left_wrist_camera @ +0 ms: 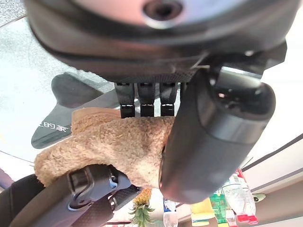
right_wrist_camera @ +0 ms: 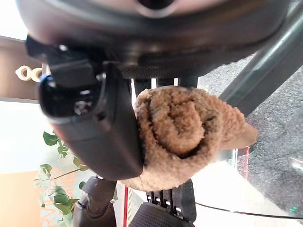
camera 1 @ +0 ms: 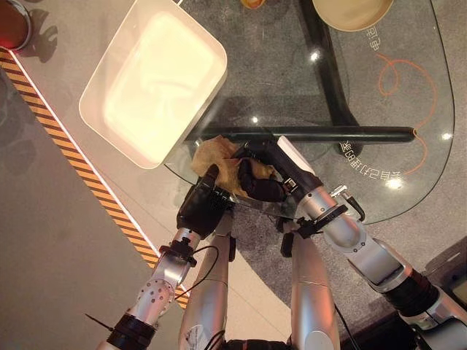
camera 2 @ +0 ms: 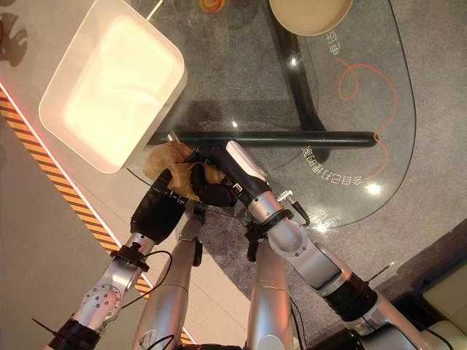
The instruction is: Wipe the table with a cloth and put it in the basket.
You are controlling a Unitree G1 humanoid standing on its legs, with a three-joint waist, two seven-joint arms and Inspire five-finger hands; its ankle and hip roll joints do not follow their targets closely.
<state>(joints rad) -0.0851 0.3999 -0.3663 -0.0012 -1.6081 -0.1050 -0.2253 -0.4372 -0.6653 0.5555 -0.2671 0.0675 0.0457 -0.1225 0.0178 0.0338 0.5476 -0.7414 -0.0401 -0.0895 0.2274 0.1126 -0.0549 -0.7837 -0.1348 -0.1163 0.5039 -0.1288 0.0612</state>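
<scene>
The brown cloth (camera 1: 219, 164) is bunched at the glass desk's (camera 1: 394, 131) near edge, lower centre of frame, gripped by curled fingers of both the left hand (camera 1: 204, 204) and right hand (camera 1: 266, 175). Wiping seems finished (judging by the bunching); next, one hand's release and a carry to the white basket (camera 1: 109, 117), upper left.

The glass surface (camera 1: 408, 146) carries white printed characters (camera 1: 371, 165) at its right, near the end of the dark bar (camera 1: 314, 134), seen reversed and not legible. A shorter white mark (camera 1: 371, 40) sits farther off beside an orange looping line (camera 1: 401, 76). On the floor at left runs an orange-and-black hazard stripe (camera 1: 80, 164).
</scene>
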